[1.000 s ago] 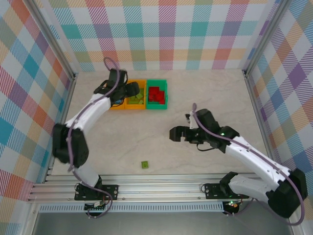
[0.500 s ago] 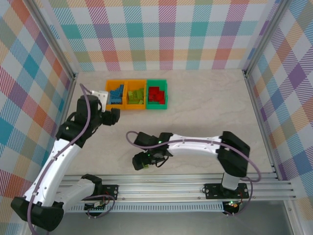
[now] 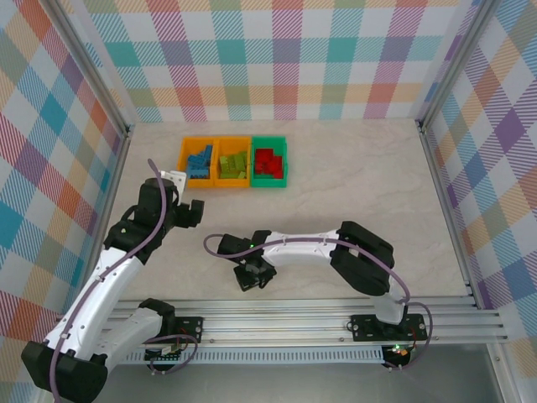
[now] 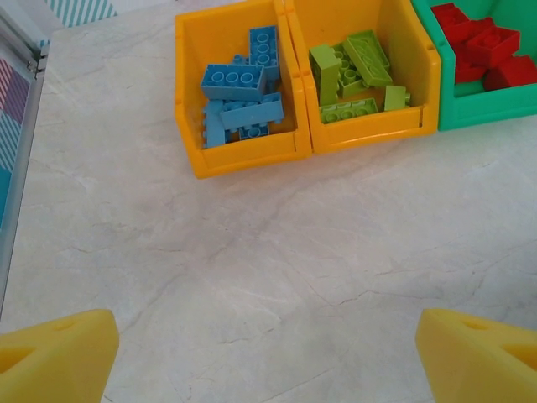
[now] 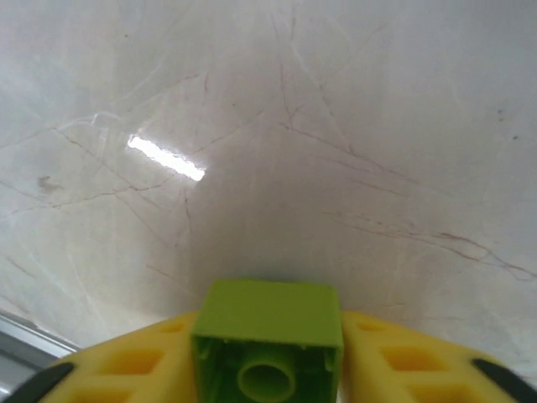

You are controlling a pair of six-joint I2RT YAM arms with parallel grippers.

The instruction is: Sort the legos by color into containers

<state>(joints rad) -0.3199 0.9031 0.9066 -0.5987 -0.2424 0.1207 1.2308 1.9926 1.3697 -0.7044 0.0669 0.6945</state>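
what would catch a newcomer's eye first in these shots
The row of three bins at the back of the table, left of centre, already colour-sorted: blue legos in the left orange one, lime legos in the middle orange one, red legos in the green one. Next, the right gripper near the front rail, shut on a single lime brick, while the left gripper hangs open facing the bins.

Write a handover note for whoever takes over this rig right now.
Left end effector: open, empty, above the table.
Right end effector: shut on a lime brick, close to the table.
Done: blue legos in the left orange bin, lime legos in the middle orange bin, red legos in the green bin.
Left: carry the held brick to the middle orange bin.
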